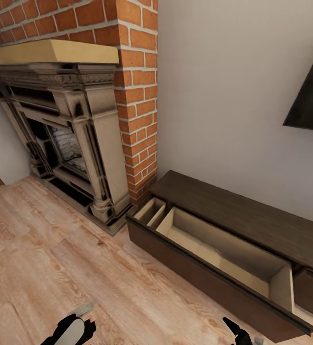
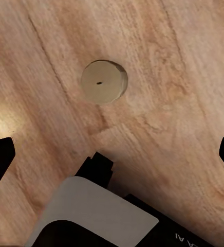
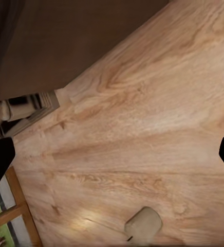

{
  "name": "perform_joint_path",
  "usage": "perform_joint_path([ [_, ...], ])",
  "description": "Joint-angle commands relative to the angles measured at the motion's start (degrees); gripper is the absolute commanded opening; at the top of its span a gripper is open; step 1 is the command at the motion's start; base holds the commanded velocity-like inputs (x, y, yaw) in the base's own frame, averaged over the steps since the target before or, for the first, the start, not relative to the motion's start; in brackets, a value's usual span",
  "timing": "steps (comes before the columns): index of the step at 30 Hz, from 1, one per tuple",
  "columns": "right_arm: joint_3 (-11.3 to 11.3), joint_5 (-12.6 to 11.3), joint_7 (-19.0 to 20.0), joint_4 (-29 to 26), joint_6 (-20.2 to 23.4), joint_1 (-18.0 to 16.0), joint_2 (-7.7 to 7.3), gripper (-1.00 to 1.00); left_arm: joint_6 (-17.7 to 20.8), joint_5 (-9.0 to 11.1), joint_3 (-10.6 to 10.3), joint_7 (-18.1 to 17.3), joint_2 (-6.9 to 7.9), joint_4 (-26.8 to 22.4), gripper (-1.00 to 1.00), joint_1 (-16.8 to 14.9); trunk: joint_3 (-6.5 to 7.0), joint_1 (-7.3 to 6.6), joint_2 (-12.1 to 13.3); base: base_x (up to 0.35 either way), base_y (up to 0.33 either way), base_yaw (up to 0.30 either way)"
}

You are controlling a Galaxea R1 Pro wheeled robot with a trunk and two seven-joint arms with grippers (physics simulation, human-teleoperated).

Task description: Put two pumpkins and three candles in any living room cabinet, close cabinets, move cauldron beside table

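Cabinet (image 1: 233, 225) stands against the far wall, right of the fireplace (image 1: 65, 134); its long drawer (image 1: 223, 249) is pulled out, pale inside bare as far as visible. One candle (image 2: 104, 81) stands upright on the floor (image 1: 55, 258) below the left gripper (image 2: 112, 154), apart from it; left jaws spread wide, holding nothing. The same candle (image 3: 143, 224) stands on the floor in the right wrist view, well away from the drawer front. Right gripper (image 3: 112, 154) jaws also wide apart and empty.

Risks, as judged:
- Upright candle is short; an off-centre descent could knock it over and set it rolling
- Open drawer juts into the robot's path; an arm swing could strike it
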Motion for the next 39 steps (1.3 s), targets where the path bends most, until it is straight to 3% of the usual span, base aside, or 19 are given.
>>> perform_joint_path([
  [1,-0.21,-0.40,0.08,-0.01,0.51,-0.01,0.01,1.00,0.16,0.23,-0.20,0.36,0.06,-0.06,1.00,-0.07,-0.05,-0.01,-0.02,0.000,0.000,0.281],
  [39,-0.12,-0.39,0.08,-0.02,0.49,0.00,0.18,1.00,0.16,0.31,-0.47,0.36,0.06,0.11,1.00,-0.07,-0.05,-0.01,-0.02,-0.018,0.012,0.281],
])
